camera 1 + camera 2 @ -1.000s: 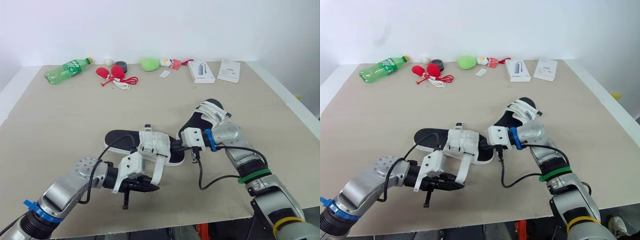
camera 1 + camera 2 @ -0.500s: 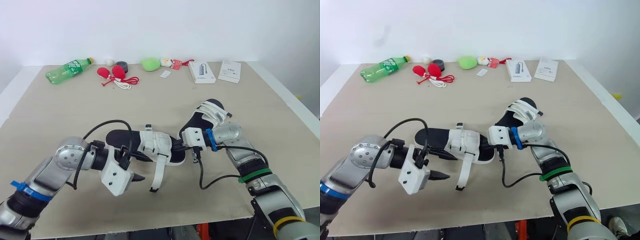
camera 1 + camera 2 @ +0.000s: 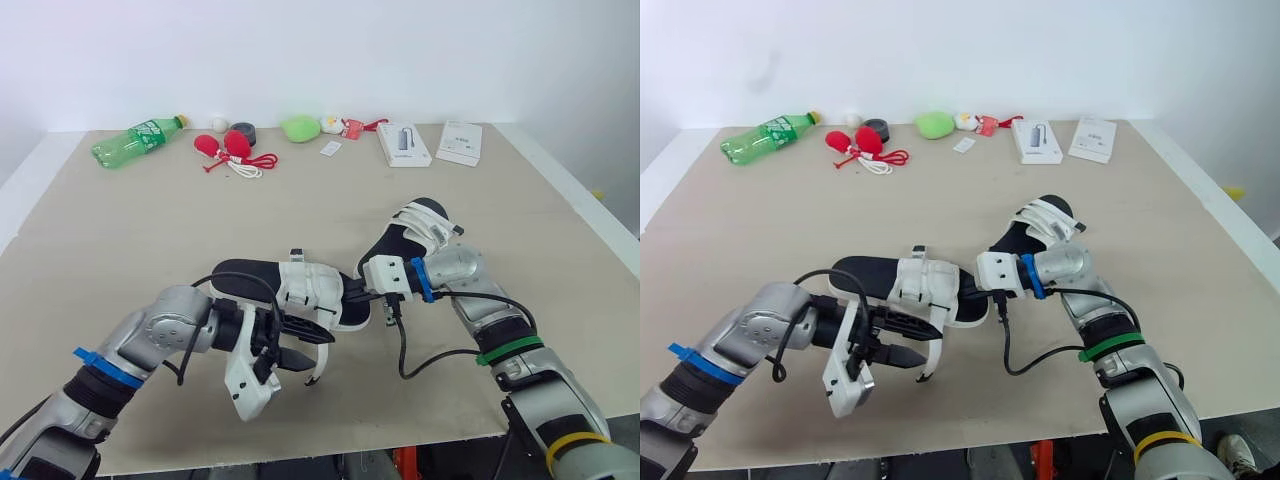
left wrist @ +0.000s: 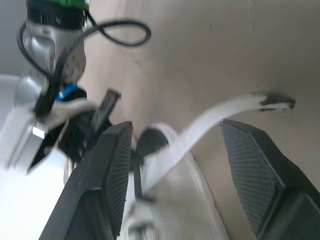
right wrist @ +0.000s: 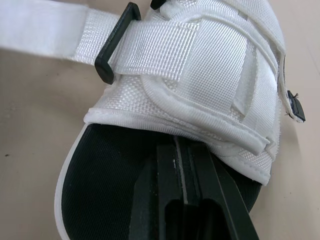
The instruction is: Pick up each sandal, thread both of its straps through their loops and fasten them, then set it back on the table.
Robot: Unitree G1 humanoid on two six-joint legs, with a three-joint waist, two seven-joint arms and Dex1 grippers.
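Observation:
A black-soled sandal (image 3: 262, 281) with white straps lies at mid-table. My right gripper (image 3: 352, 293) is shut on the edge of its sole (image 5: 107, 170), just under the white upper (image 5: 210, 75) and a black loop (image 5: 114, 46). One loose white strap (image 3: 320, 352) hangs off the sandal's near side, ending in a dark tip (image 4: 274, 101). My left gripper (image 3: 297, 345) is open, its fingers (image 4: 257, 175) spread either side of that strap without touching it. A second sandal (image 3: 418, 226) lies just behind my right wrist.
Along the far edge sit a green bottle (image 3: 135, 140), red items with a cord (image 3: 228, 150), a dark tape roll (image 3: 243, 131), a green object (image 3: 298, 127) and two white boxes (image 3: 403, 145) (image 3: 458, 142). The table's front edge is close beneath my left arm.
My left gripper let the strap drop, swung away to the left, then came back right and now stands open around the hanging strap. The right gripper has kept its hold.

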